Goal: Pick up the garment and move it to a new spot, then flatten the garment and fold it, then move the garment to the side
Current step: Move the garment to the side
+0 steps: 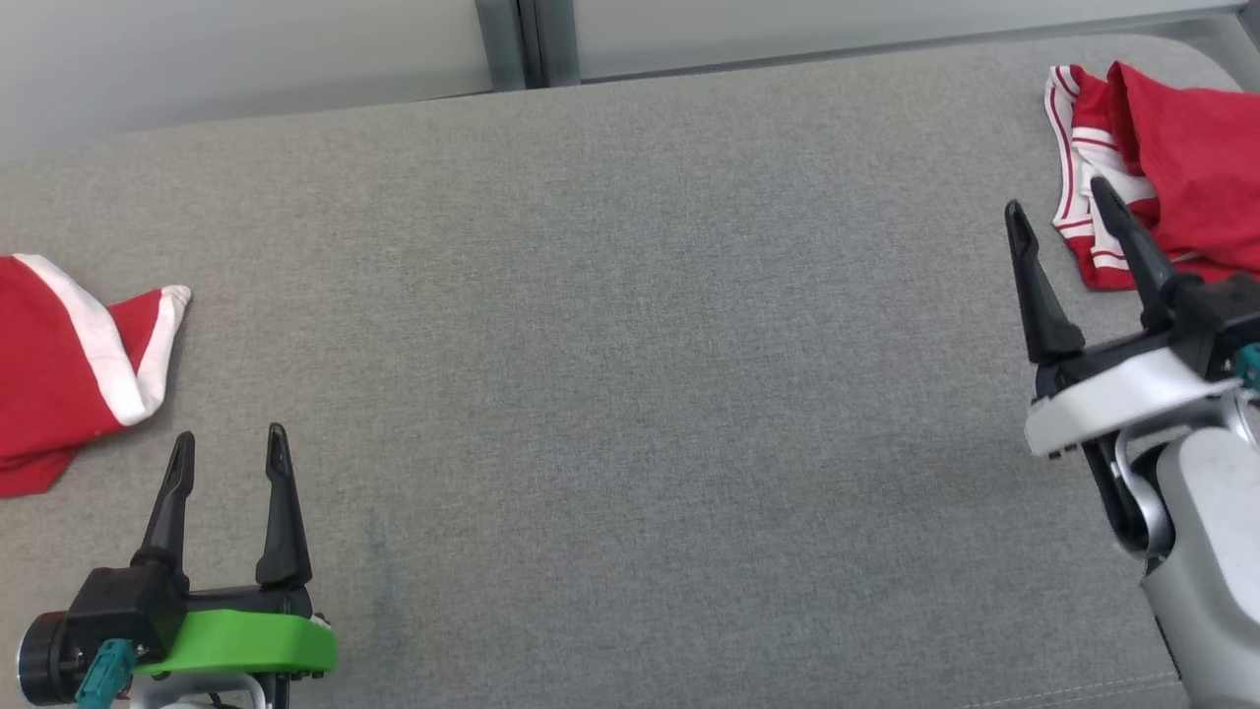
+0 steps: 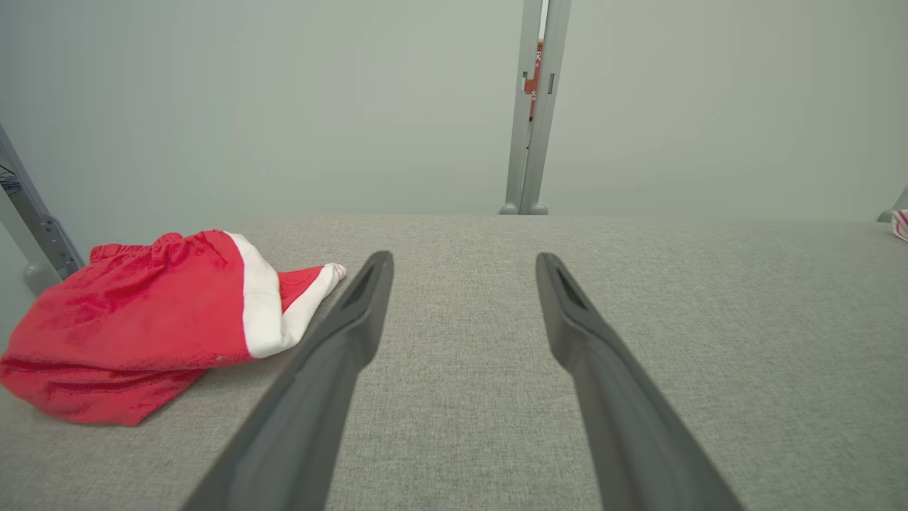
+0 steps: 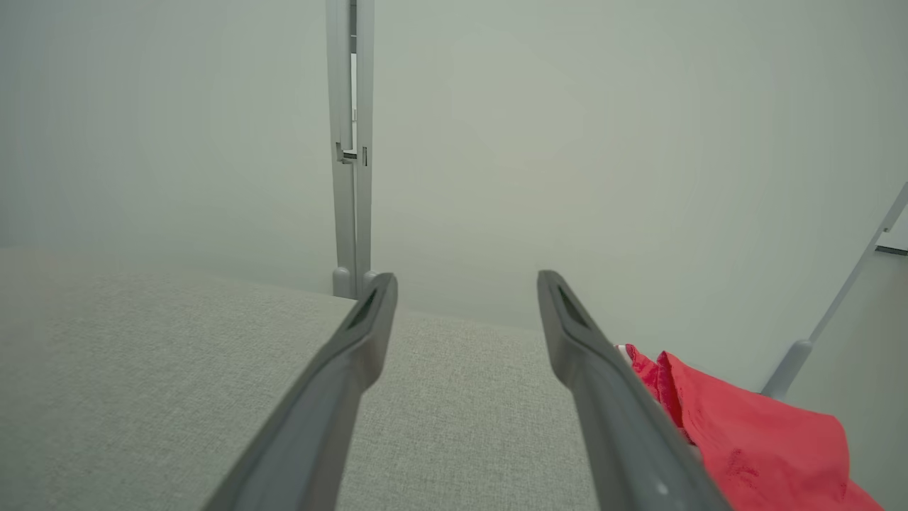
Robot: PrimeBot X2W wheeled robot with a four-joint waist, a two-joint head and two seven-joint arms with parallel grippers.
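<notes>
Garment (image 1: 1181, 158) lay crumpled, far right of bench (image 1: 630, 345). Right hand (image 1: 1055, 195), released, hovered beside it; best to pinch one loose edge, lift slowly. My left hand (image 1: 229, 433) released too.

Grey fabric surface (image 1: 630, 345), pale wall (image 1: 246, 59)

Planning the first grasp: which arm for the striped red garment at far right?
Right. The right gripper is open, its fingers close to the striped garment; the left gripper sits far off by the other red garment.
</notes>
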